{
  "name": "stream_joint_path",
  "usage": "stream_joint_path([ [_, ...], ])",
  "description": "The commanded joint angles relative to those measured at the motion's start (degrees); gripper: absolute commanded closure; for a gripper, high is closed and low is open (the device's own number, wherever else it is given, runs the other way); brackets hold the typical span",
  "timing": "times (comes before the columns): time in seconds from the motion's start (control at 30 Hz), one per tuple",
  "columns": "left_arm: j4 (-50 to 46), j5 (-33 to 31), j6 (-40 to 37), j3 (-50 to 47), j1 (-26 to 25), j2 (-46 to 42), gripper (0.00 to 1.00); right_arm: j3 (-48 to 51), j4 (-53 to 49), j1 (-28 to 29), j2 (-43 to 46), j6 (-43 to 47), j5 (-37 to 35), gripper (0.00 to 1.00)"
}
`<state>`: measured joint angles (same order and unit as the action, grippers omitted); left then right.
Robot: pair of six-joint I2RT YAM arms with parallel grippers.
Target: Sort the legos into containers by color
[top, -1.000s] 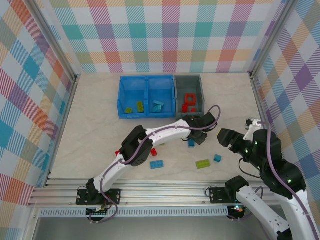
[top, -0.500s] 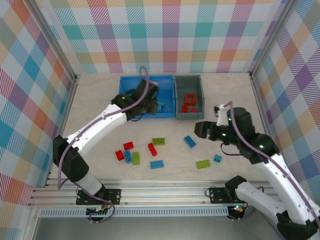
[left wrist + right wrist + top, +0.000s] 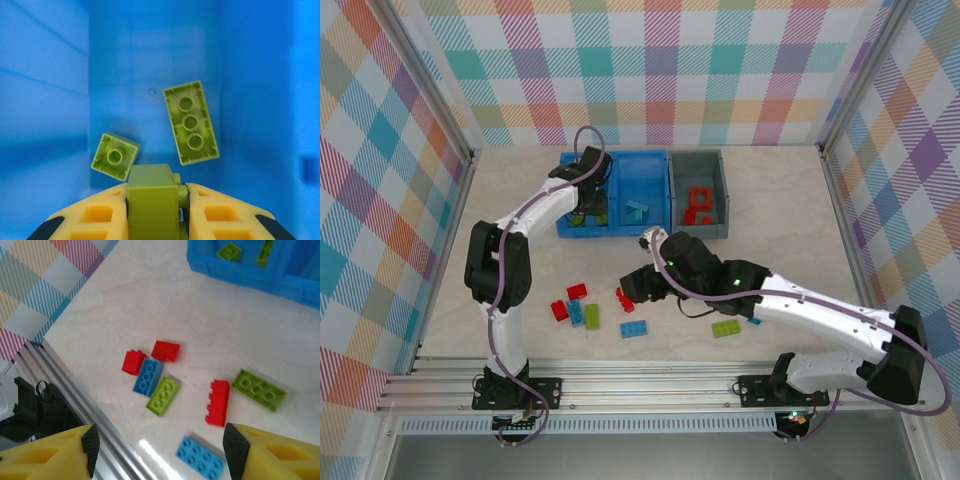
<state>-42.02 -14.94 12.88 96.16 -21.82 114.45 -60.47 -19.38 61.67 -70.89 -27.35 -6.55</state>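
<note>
Checked pastel walls surround a pale marbled desk [image 3: 510, 270] where two robot arms work among small studded plastic bricks.

At the far side, the left end effector [image 3: 155, 200] pinches a lime green held brick [image 3: 151, 187] over the left compartment of the blue two-compartment plastic bin [image 3: 614, 157]. Two more lime green pieces lie on that compartment's floor, a long lime brick [image 3: 191, 122] and a small lime brick [image 3: 115, 156]. The right compartment holds a light blue brick [image 3: 637, 211]. Just beside it, the dark grey plastic bin [image 3: 698, 154] holds red bricks [image 3: 698, 205]. The right end effector [image 3: 160, 440] hovers with its fingers spread wide and nothing between them, above loose pieces on the desk: a red upright brick [image 3: 217, 402], a lime flat brick [image 3: 259, 389], a blue flat brick [image 3: 202, 456], and a touching cluster of two red blocks [image 3: 165, 350], a blue narrow brick [image 3: 148, 376] and a lime narrow brick [image 3: 162, 395].
</note>
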Motion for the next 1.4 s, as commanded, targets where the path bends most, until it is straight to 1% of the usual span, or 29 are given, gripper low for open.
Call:
stream_joint_path([
  [0.0,-1.1,-0.5,1.9,2.5,1.9,2.0,0.76,-1.2,11.3,1.1,-1.0,0.8,-4.5,0.32],
  [0.17,0.2,2.3,2.9,3.7,3.6,5.4,0.75,-2.8,12.1,1.1,-3.4,0.9,-4.6,0.31],
  [0.27,0.1,3.1,2.7,5.1,3.7,7.1,0.72,-2.7,11.8,1.1,-3.7,0.7,-4.6,0.31],
  [0.37,-0.4,3.5,2.7,6.1,3.8,8.1,0.65,-2.0,11.7,1.1,-3.6,0.2,-4.7,0.31],
  [0.4,-0.4,3.7,2.8,6.1,3.8,8.0,0.59,-1.6,11.4,1.1,-3.4,-0.1,-4.9,0.31],
  [0.43,-0.4,3.8,3.0,6.0,3.8,7.7,0.53,-1.3,11.3,1.1,-3.3,-0.3,-5.0,0.31],
  [0.53,-0.1,4.2,3.5,5.2,3.8,5.3,0.46,-0.1,11.0,1.1,-2.2,-0.5,-5.8,0.31],
  [0.73,-0.9,5.6,4.6,5.1,3.5,-2.3,0.43,0.8,8.1,1.1,-0.3,0.1,-8.5,0.31],
  [0.83,-1.4,5.8,5.4,4.2,2.9,-7.8,0.41,1.0,5.5,0.9,-0.5,-0.2,-9.7,0.31],
  [0.9,-1.9,6.0,5.6,2.8,2.0,-12.5,0.39,0.7,3.0,1.0,-2.0,-0.7,-9.2,0.31],
  [0.97,-2.6,7.3,5.7,0.3,0.9,-17.5,0.39,-0.4,-0.7,1.0,-5.1,-1.7,-7.8,0.32],
  [1.03,-3.3,8.5,6.1,-3.8,-0.4,-23.6,0.38,-1.2,-3.3,1.0,-8.7,-2.7,-4.7,0.32],
  [1.13,-5.4,11.2,8.4,-12.0,-2.2,-35.1,0.37,-2.6,-6.7,1.0,-14.7,-3.6,-0.7,0.31],
  [1.2,-6.8,14.1,10.8,-18.5,-2.7,-44.0,0.35,-3.9,-8.2,1.1,-18.6,-3.7,1.1,0.3],
  [1.3,-8.6,19.0,14.1,-26.4,-2.7,-56.8,0.31,-7.3,-10.6,1.1,-24.9,-2.9,2.7,0.3],
  [1.37,-10.1,22.5,15.4,-30.0,-2.7,-63.4,0.3,-9.7,-12.3,1.1,-28.6,-2.6,2.6,0.3],
])
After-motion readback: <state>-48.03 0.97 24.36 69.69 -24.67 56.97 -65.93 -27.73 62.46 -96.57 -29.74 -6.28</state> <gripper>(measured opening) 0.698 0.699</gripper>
